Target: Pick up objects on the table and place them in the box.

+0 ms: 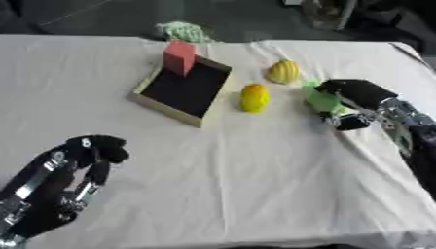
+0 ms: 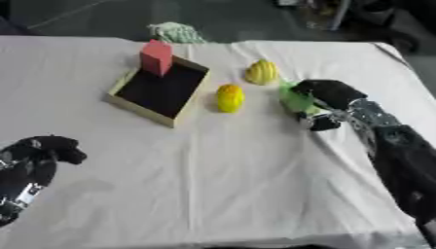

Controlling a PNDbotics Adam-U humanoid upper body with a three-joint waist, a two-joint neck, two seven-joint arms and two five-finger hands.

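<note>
White cloth (image 1: pixel 255 175) covers the bench. The box (image 1: pixel 170 104) is tan with a black inside; the block (image 1: pixel 179 57) is red. Two fruits (image 1: pixel 255 97) are yellow, one object (image 1: pixel 322 99) green. Black hands (image 1: pixel 94 148).

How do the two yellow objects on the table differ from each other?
The near yellow object lies close beside the box, with an orange-tinted top; the far yellow object lies further back and right, paler and ridged. The near one is round; the far one looks elongated. Both rest free on the cloth, untouched.

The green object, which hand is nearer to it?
Right. The right hand has its fingers curled around the green object; the left hand sits far away near the lower left corner.
</note>
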